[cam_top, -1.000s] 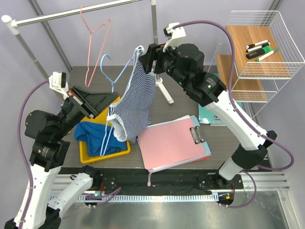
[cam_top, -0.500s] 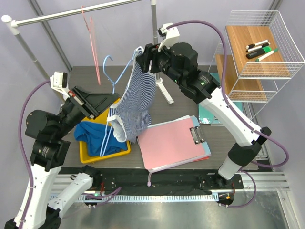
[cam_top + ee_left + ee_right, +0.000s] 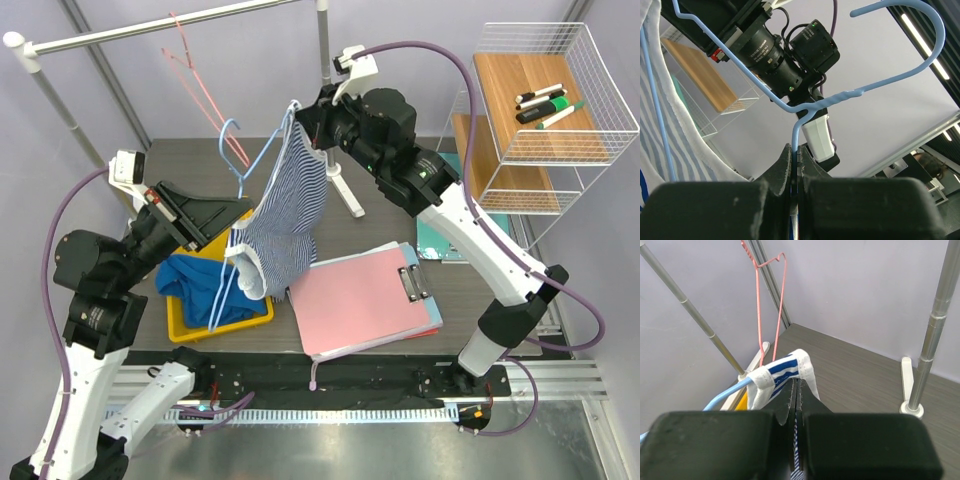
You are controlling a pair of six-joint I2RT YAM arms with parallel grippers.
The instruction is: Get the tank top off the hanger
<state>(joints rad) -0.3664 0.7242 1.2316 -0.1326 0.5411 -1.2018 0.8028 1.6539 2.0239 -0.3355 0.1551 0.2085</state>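
A blue-and-white striped tank top (image 3: 285, 210) hangs on a light blue wire hanger (image 3: 235, 150) above the table. My left gripper (image 3: 228, 215) is shut on the hanger's wire below the hook; in the left wrist view the wire of the hanger (image 3: 890, 80) runs down between the closed fingers of this gripper (image 3: 796, 160), with the tank top (image 3: 670, 135) at the left edge. My right gripper (image 3: 305, 118) is shut on the top's upper strap. In the right wrist view the strap (image 3: 785, 365) loops over the hanger's end (image 3: 725, 392) just ahead of the gripper (image 3: 796, 385).
A pink hanger (image 3: 195, 70) hangs on the metal rail (image 3: 150, 25) at the back left. A yellow bin (image 3: 220, 325) holds blue cloth (image 3: 195, 280). A pink clipboard (image 3: 360, 300) lies front centre. The rack post's foot (image 3: 345, 190) stands behind the top. A wire shelf (image 3: 545, 95) holds markers at right.
My right gripper has closed on the tank top's strap at the hanger's upper end. The pink hanger is swinging on the rail. The left arm holds still.
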